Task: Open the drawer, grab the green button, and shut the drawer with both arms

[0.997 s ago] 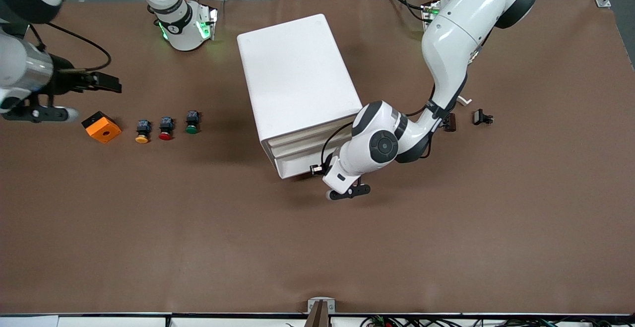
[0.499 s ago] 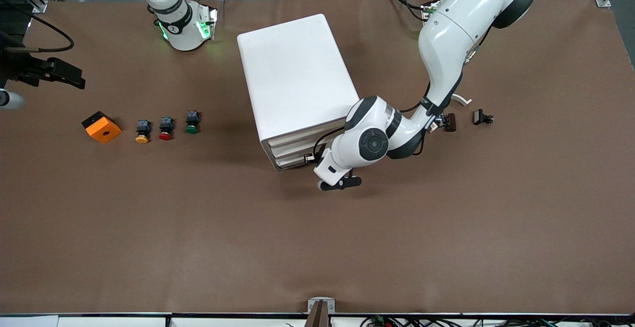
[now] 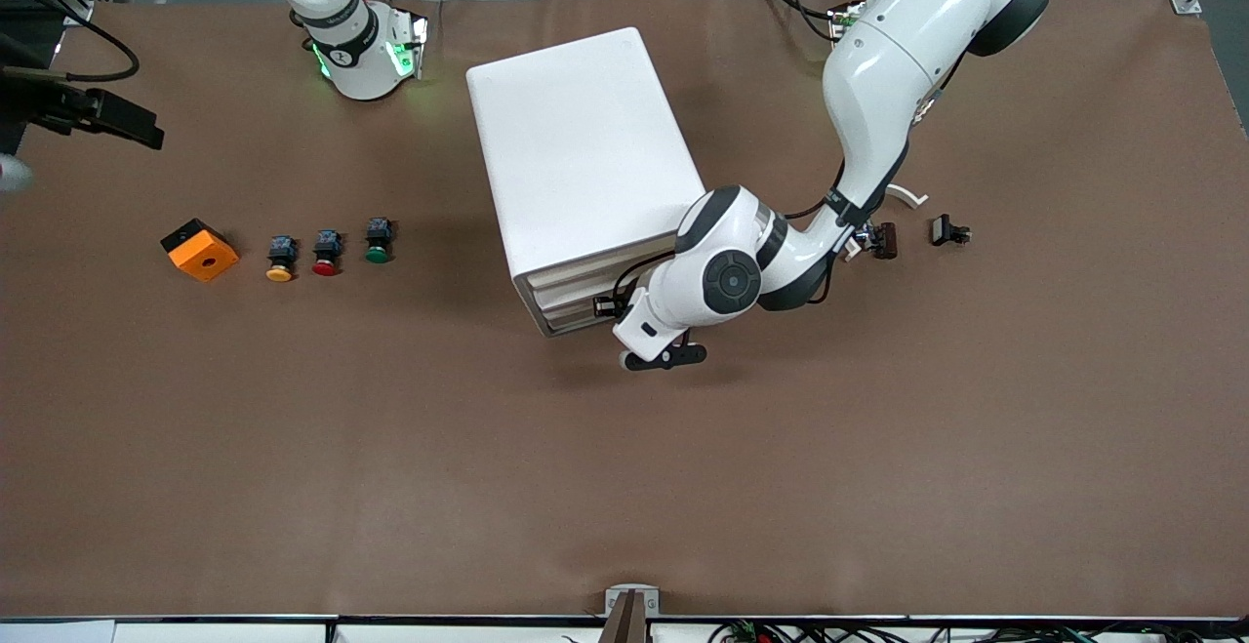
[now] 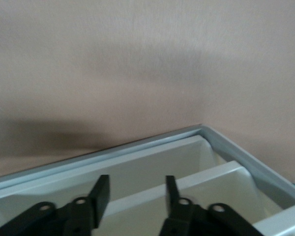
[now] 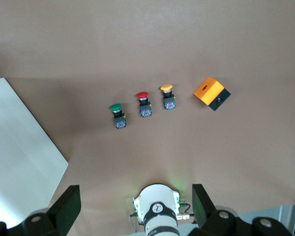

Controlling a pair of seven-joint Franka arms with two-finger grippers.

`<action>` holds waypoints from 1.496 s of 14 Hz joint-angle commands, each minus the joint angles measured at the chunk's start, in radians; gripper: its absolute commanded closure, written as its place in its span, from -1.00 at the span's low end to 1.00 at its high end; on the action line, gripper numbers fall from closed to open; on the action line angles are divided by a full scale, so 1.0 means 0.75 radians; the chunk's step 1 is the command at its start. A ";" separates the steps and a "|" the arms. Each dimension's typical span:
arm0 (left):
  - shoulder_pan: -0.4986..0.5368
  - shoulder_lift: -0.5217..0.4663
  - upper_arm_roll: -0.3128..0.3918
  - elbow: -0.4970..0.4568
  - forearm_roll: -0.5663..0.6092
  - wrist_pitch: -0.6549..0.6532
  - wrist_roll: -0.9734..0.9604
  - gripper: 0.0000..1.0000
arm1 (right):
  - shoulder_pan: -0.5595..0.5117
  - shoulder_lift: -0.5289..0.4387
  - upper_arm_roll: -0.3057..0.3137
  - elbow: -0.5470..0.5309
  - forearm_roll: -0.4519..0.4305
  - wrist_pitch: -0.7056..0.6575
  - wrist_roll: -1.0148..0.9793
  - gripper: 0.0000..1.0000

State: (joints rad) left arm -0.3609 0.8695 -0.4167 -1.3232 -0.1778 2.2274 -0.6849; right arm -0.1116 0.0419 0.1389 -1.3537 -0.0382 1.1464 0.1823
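The white cabinet (image 3: 585, 145) stands mid-table. Its lowest drawer (image 3: 566, 321) sits flush in the cabinet front, shut. My left gripper (image 3: 607, 307) is at that drawer front, fingers open and holding nothing. In the left wrist view the left gripper (image 4: 136, 194) is close against the cream drawer fronts (image 4: 152, 164). The green button (image 3: 377, 241) stands on the table toward the right arm's end, also in the right wrist view (image 5: 117, 110). My right gripper (image 3: 117, 124) hangs high over that end, open and empty, and shows in its own view (image 5: 132, 206).
A red button (image 3: 326, 253), a yellow button (image 3: 281, 260) and an orange box (image 3: 199, 249) line up beside the green one. Small black parts (image 3: 883, 240) (image 3: 946, 230) and a white hook (image 3: 912, 196) lie toward the left arm's end.
My left gripper pushed toward the cabinet and the lowest drawer slid in flush. My right gripper drew up and away toward the table's end.
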 commanded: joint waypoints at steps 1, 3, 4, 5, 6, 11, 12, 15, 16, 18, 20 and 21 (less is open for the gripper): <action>0.080 -0.094 0.018 -0.013 0.049 -0.029 0.021 -1.00 | -0.031 -0.082 0.001 -0.036 0.030 -0.021 0.011 -1.00; 0.156 -0.169 0.016 -0.015 0.208 -0.075 0.032 -1.00 | 0.005 -0.135 -0.038 -0.091 0.032 -0.009 0.009 -1.00; 0.192 -0.212 0.016 -0.015 0.267 -0.118 0.034 -1.00 | 0.105 -0.156 -0.129 -0.111 0.032 -0.005 0.008 -1.00; 0.249 -0.269 0.016 -0.023 0.280 -0.169 0.038 -1.00 | 0.201 -0.170 -0.227 -0.118 0.043 -0.001 0.008 -1.00; 0.291 -0.312 0.016 -0.023 0.280 -0.229 0.048 -1.00 | 0.228 -0.189 -0.275 -0.130 0.073 0.007 0.006 -1.00; 0.534 -0.566 0.012 -0.027 0.278 -0.589 0.340 -1.00 | 0.147 -0.305 -0.230 -0.287 0.110 0.132 0.000 -1.00; 0.583 -0.613 0.012 -0.029 0.278 -0.644 0.371 -1.00 | 0.122 -0.303 -0.188 -0.287 0.110 0.150 0.000 -1.00; 0.718 -0.740 0.007 -0.031 0.278 -0.777 0.467 -1.00 | 0.026 -0.301 -0.048 -0.285 0.108 0.183 0.008 -1.00; 0.769 -0.783 0.008 -0.031 0.278 -0.804 0.534 -1.00 | 0.020 -0.299 -0.048 -0.285 0.108 0.208 0.008 -1.00; 0.863 -0.862 0.008 -0.044 0.278 -0.863 0.691 -1.00 | 0.022 -0.295 -0.044 -0.279 0.100 0.251 -0.028 -1.00; 0.931 -0.934 0.008 -0.058 0.280 -0.926 0.768 -1.00 | 0.020 -0.297 -0.044 -0.275 0.092 0.279 -0.185 -1.00; 0.937 -0.969 0.010 -0.060 0.294 -0.949 0.806 -1.00 | 0.016 -0.297 -0.052 -0.275 0.092 0.286 -0.218 -1.00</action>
State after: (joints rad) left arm 0.3211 0.2151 -0.4022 -1.3190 0.0181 1.5384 -0.1259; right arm -0.0711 -0.1590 0.0872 -1.5430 0.0311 1.3417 0.0862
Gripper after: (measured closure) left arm 0.000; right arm 0.000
